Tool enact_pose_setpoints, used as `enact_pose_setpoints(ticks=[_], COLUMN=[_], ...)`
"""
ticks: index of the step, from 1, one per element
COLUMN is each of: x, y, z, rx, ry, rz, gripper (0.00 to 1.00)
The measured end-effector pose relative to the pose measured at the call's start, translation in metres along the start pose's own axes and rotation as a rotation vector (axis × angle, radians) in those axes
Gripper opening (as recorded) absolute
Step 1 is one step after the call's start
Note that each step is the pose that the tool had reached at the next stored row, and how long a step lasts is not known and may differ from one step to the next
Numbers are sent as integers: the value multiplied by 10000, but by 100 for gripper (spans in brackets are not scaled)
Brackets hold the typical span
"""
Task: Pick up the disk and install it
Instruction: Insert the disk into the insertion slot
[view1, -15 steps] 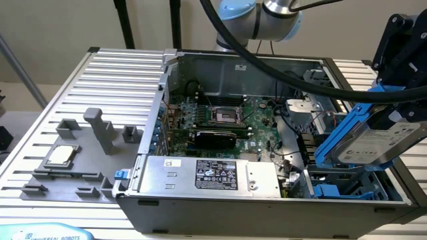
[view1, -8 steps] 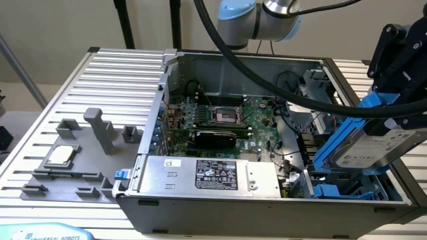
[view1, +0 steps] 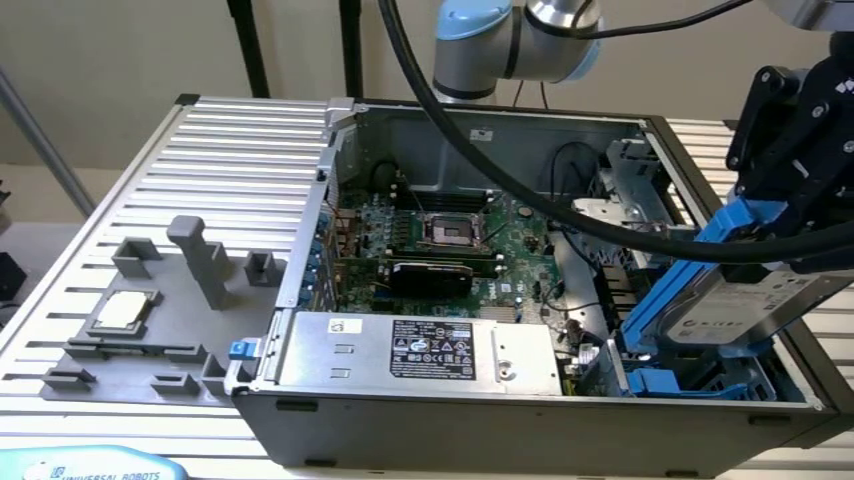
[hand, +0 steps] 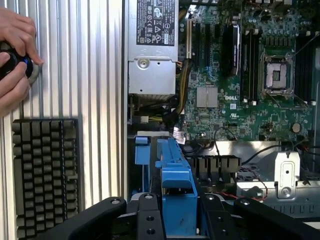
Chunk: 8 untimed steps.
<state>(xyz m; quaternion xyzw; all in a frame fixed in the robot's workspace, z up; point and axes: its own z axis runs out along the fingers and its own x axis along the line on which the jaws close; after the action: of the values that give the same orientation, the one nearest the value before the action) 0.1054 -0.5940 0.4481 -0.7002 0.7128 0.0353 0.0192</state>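
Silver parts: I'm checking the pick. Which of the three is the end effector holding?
The blue-framed disk, tilted over the case; the square chip lies on the grey fixture, the black-labelled box sits inside the case.

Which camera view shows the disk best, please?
The exterior view: the disk shows its grey labelled face and blue carrier, tilted in the gripper above the computer case. The wrist view gives the carrier's blue edge between the fingers.

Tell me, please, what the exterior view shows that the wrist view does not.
Exterior view: the grey fixture tray with the CPU chip, and the white label on the disk. Wrist view: a person's hand on a black knob, near a keyboard. Both: the computer case, its motherboard, the power supply, and the gripper holding the disk by its blue carrier.
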Motion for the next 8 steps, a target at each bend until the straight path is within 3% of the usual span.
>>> enact_pose_setpoints(ticks=[8], x=[4], y=[-10], z=[52], rx=[0], ry=[20], rz=[-1], gripper=[33])
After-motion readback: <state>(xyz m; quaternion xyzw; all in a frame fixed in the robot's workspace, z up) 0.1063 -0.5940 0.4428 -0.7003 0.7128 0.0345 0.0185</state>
